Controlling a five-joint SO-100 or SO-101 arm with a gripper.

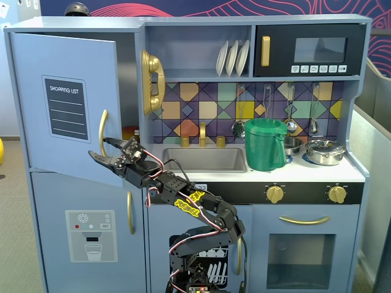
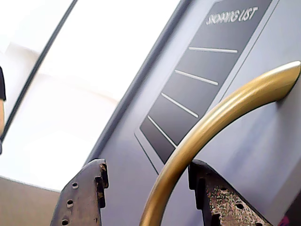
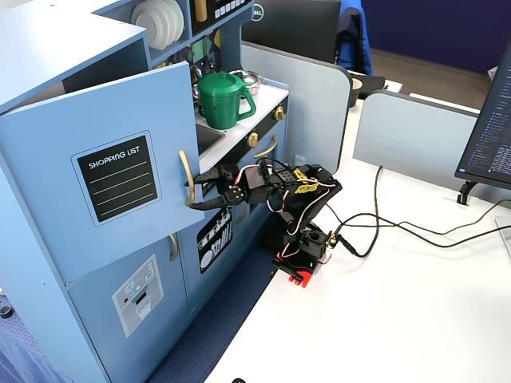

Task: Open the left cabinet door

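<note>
Clearly ajar: left cabinet door point(image 1: 64, 104) of a pale blue toy kitchen point(image 1: 305, 79), swung partway out from the top-left compartment, with a black "SHOPPING LIST" panel point(image 1: 66, 108) on its face and a curved gold handle point(image 1: 103, 132) near its free edge. Seen from the side in another fixed view point(image 3: 112, 171), angled outward from the cabinet front. Black robot arm point(image 1: 183, 201) reaching up and leftward from a base on the white bench point(image 3: 415, 303), wires looping along its links. Fingers point(image 1: 105, 150) spread apart, released, straddling the lower part of the handle without clamping it. From the wrist view, gold handle point(image 2: 207, 132) arching between the two dark fingers point(image 2: 84, 197), one on each side, with a gap on the left side; contact on the right side unclear. Elsewhere on the kitchen: green pitcher point(image 1: 265, 144) beside the sink point(image 1: 204, 159), white plates point(image 1: 233, 58) on the upper shelf, lower door with a water-dispenser picture point(image 1: 91, 235) shut beneath the open one.
</note>
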